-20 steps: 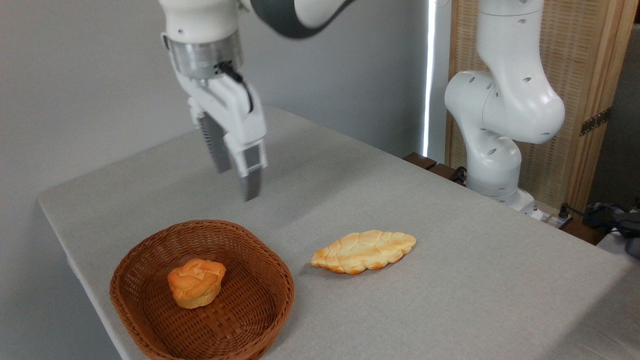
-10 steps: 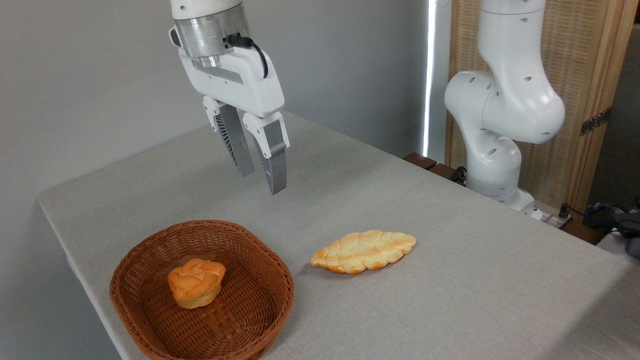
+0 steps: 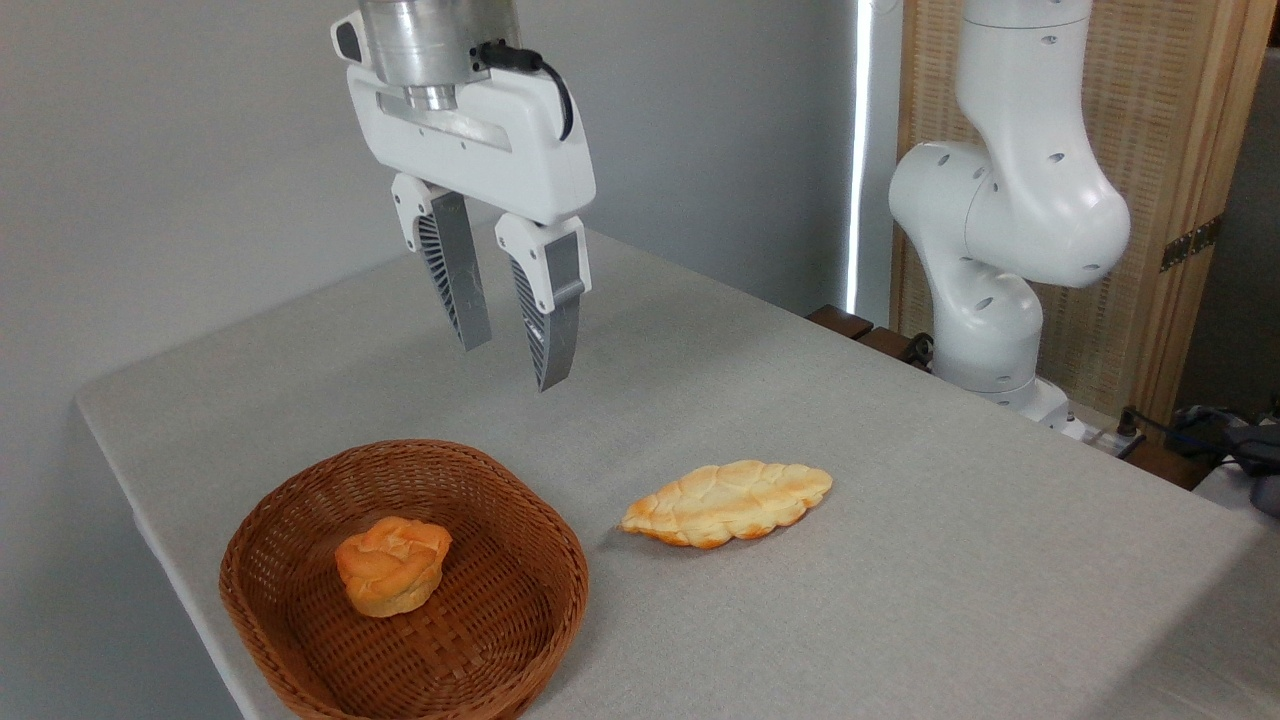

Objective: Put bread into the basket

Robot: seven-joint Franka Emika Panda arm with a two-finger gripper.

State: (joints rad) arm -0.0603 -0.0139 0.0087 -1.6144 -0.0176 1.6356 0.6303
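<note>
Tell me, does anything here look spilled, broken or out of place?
Nothing stands out. The bun sits upright in the basket, the flat bread lies whole on the table, and the gripper hangs open and empty above them.

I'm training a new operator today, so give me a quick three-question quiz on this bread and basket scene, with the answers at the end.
1. True or false: the round bun lies inside the wicker basket.
2. What is the gripper holding? A) the bun B) the leaf-shaped bread C) nothing
3. Where does the leaf-shaped bread lie relative to the basket?

Key
1. True.
2. C: its fingers are apart and empty, up above the table.
3. On the table, to the right of the basket, apart from it.
</note>
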